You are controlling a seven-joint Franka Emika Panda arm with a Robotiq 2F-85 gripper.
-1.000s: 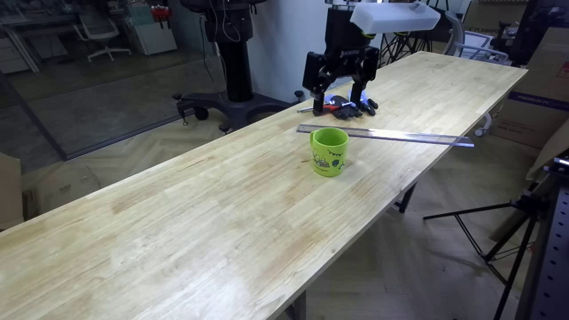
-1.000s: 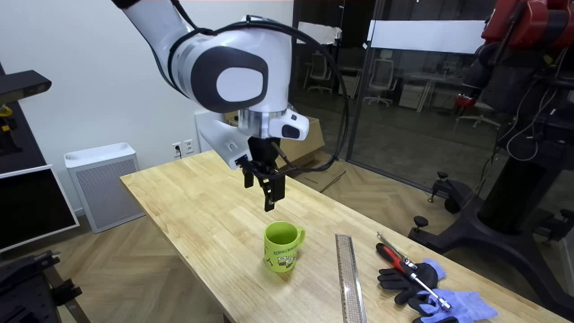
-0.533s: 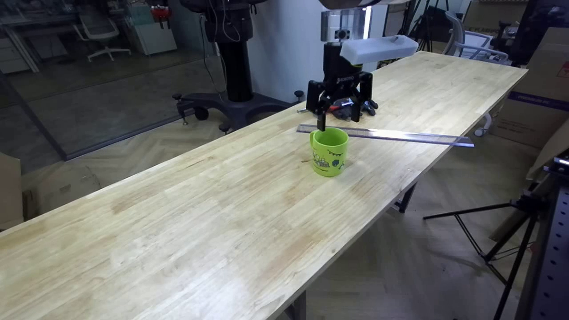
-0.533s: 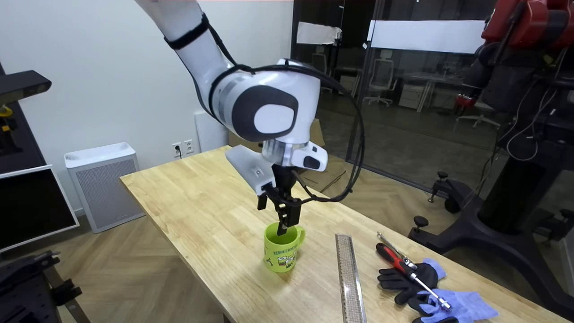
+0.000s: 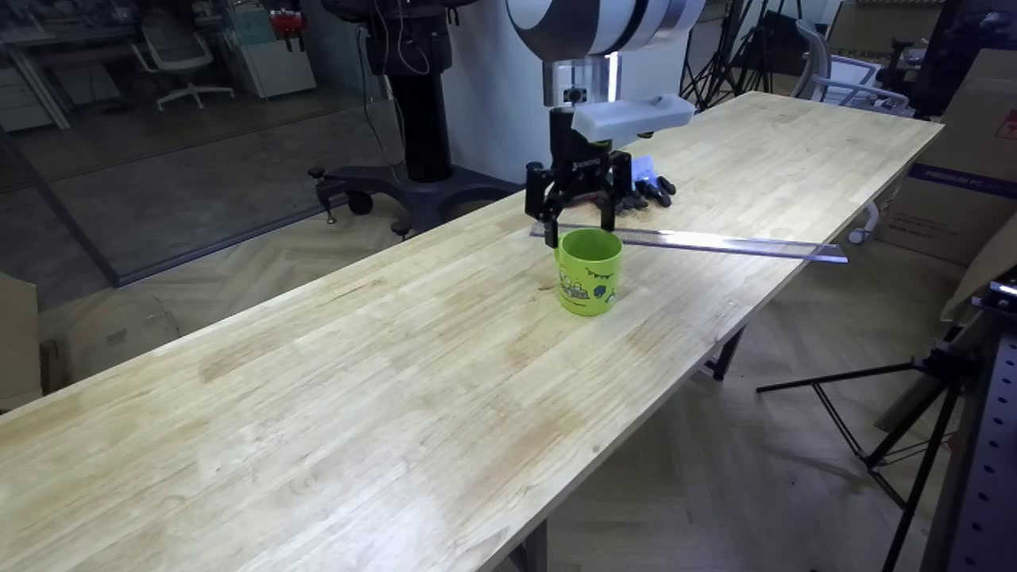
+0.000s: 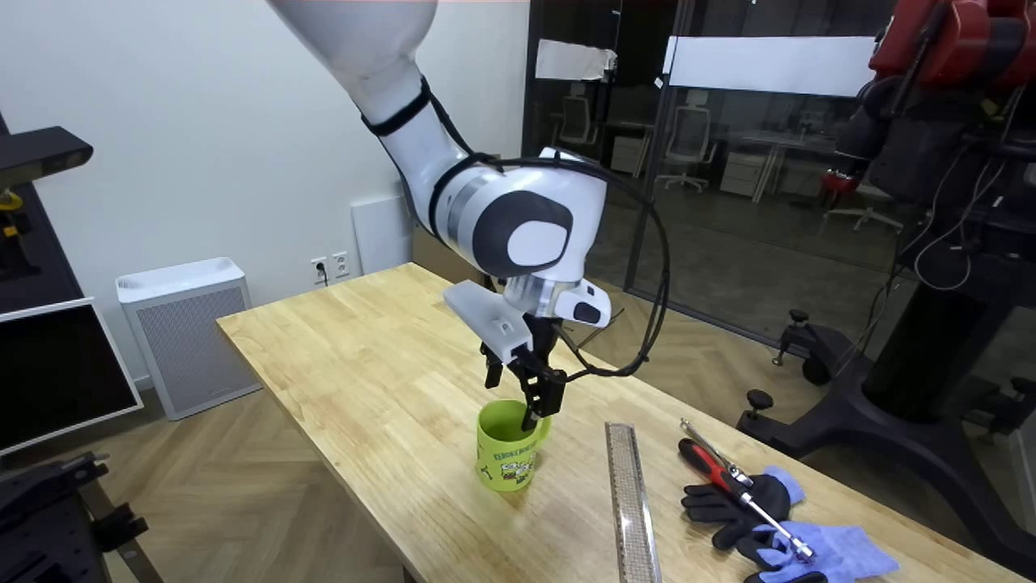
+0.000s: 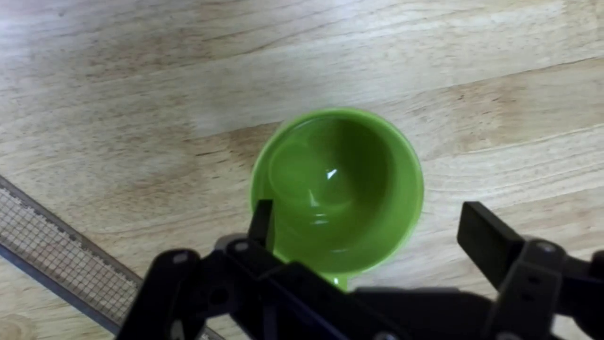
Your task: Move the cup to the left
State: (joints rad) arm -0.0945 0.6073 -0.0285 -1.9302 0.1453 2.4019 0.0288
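The lime-green cup stands upright on the wooden table; the cup shows in both exterior views [image 5: 590, 278] [image 6: 505, 463]. In the wrist view I look down into the cup [image 7: 337, 184], and a bit of its handle shows at the lower rim, mostly hidden by the gripper. My gripper is open just above the cup's rim, near the handle side, in both exterior views [image 5: 580, 235] [image 6: 511, 404]. In the wrist view, the open gripper [image 7: 368, 208] has its left finger overlapping the cup's left rim. Its right finger is over the table, apart from the cup. Contact cannot be told.
A clear ruler [image 5: 715, 241] lies on the table near the cup; it also shows in an exterior view [image 6: 631, 502] and the wrist view [image 7: 61, 250]. Gloves [image 6: 732, 504] and a red-handled tool [image 6: 711, 466] lie past it. The table's long edge [image 5: 675, 389] is near the cup.
The arm has come down to the cup's rim, shifting left in an exterior view and right in an exterior view. The gripper has stayed open. The cup has not moved.
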